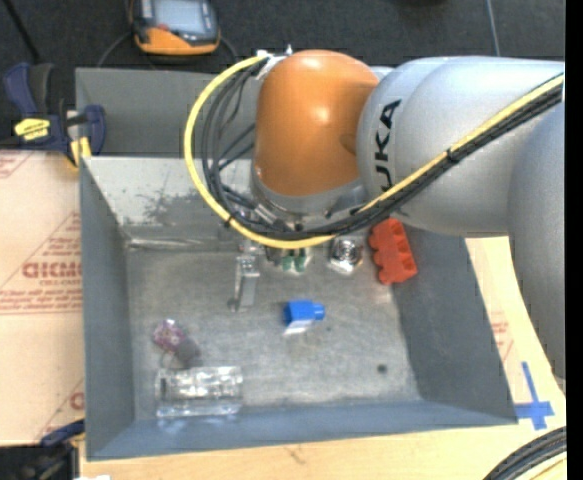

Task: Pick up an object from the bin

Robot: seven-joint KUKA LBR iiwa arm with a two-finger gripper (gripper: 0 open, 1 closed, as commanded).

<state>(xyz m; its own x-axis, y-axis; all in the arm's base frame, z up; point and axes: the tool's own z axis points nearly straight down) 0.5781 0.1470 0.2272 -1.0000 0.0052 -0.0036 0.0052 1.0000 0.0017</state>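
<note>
Grey bin point(106, 298) walls slope to a speckled floor where the few things lie well apart, so each leaves room for a clean reach. My pincer point(244, 286) hangs low under the orange wrist cover point(306, 118), over bare floor. I cannot tell how far open it is, and I see nothing in it. Nearest is the small blue block point(303, 313), just beside it and, I judge, the easiest pick.

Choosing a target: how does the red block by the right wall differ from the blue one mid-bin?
The red block is clearly larger than the blue block. The red block lies at the right wall of the bin, close beside the arm; the blue block lies alone on open floor near the middle. Both look like plastic pieces, lying loose.
</note>
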